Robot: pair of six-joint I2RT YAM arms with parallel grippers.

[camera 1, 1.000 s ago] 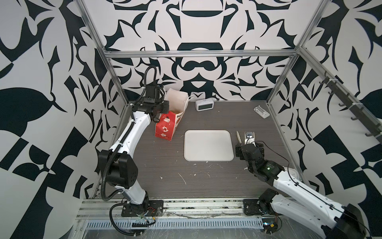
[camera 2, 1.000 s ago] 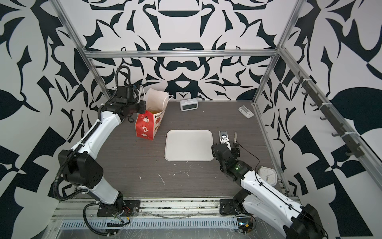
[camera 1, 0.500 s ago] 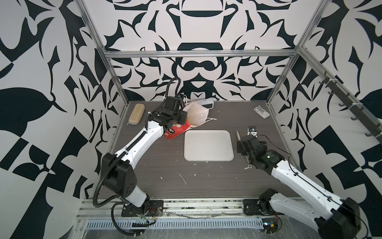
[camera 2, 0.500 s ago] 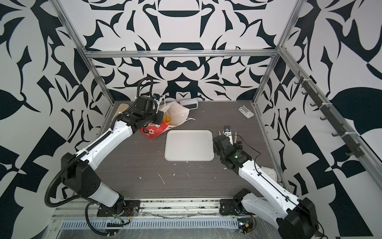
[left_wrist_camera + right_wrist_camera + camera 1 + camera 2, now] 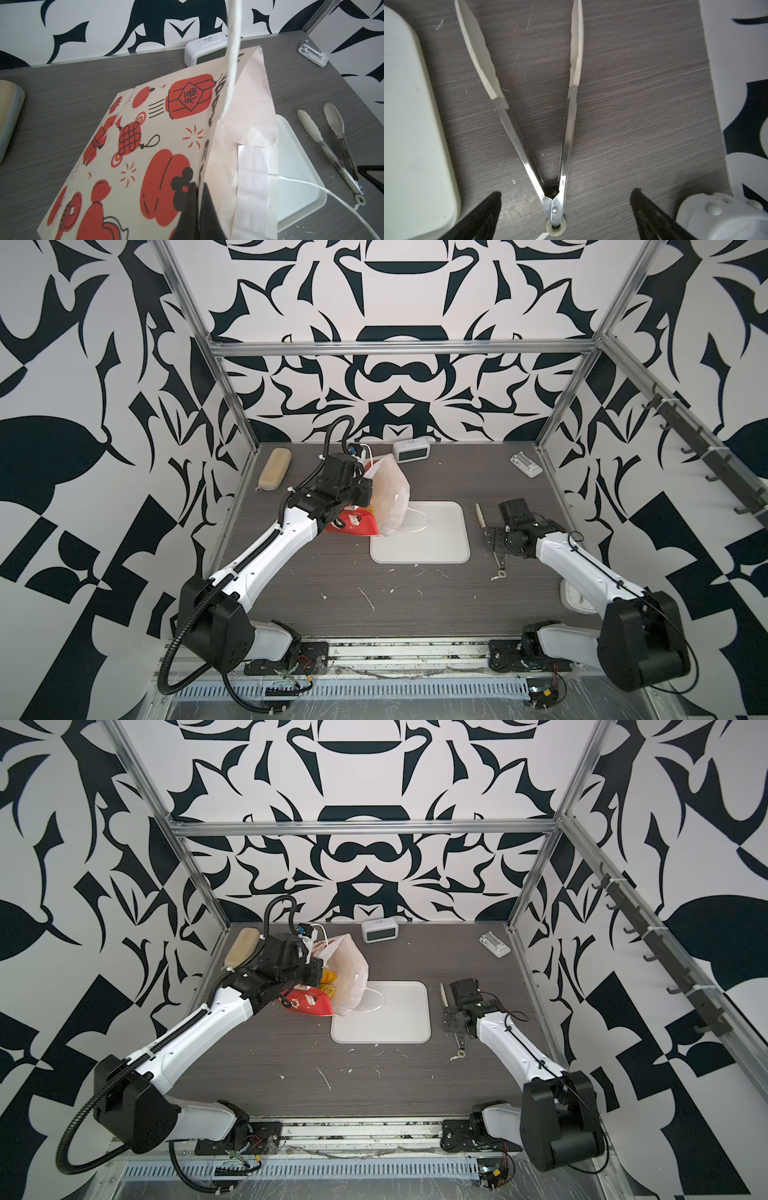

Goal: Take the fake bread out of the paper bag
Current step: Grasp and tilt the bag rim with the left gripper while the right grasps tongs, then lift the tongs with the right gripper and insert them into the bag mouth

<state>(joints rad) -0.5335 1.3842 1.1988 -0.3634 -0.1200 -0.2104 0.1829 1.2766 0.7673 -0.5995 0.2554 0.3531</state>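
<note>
Pinches bag (image 5: 155,124) in shut left claw (image 5: 197,187), mouth toward tray (image 5: 399,1027), bread (image 5: 328,975) inside nearest it; hovers empty right claw (image 5: 565,192) wide over tongs (image 5: 568,124).

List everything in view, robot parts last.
paper bag: one, red and white, tipped, mouth over tray's corner
fake bread: count hidden, yellow, inside the bag's mouth
tray: one, white, centre
tongs: one, steel with white tips, right of tray
case: one, tan, back left
clock: one, white, back centre
clip: one, white, back right
round gadget: one, white, front right
left tool: one, black, shut on bag's edge
right tool: one, black, open at tongs' hinge
</note>
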